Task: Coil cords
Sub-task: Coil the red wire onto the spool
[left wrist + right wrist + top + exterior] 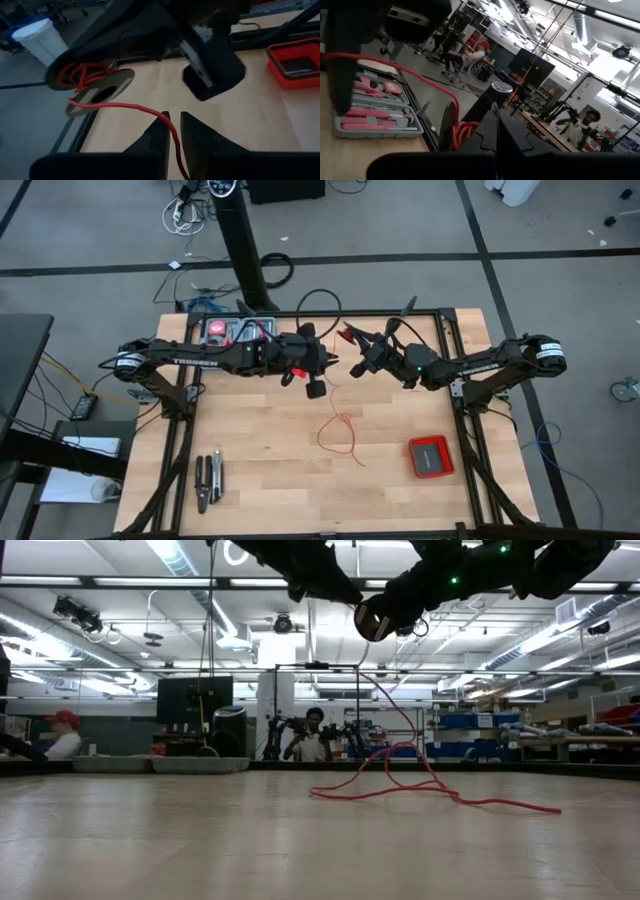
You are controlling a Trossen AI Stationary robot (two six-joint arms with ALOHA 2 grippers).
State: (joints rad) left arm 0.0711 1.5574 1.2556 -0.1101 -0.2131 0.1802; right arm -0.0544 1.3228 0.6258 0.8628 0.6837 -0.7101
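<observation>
The cord is a thin red wire. Part of it is wound on a small dark spool (95, 82), and its loose end lies in squiggly loops (340, 435) on the wooden table. My right gripper (352, 340) is shut at the spool (456, 131) above the table's far middle. My left gripper (325, 366) faces it from the left, and its fingers (195, 135) are slightly open around the wire. In the low view the wire (395, 730) hangs from the spool (372, 620) down to the table. My left gripper has the red wire (172, 131) loose between its two fingertips, a short way from the spool. It comes from the table's left, slanting a little downward. The wire runs in a gentle curve from the spool to the fingers, clear of the table. My right gripper holds the spool at its rim (451, 122), coming roughly level from the table's right. Its own shut fingers hide the exact place of contact. The spool is lifted well clear of the table, and the wire trails off it toward my left gripper.
A flat red box (431, 456) lies at the near right. A pink tool kit (235, 332) sits at the far left, and pliers (208, 480) lie at the near left. People sit in the room beyond the table (316, 735).
</observation>
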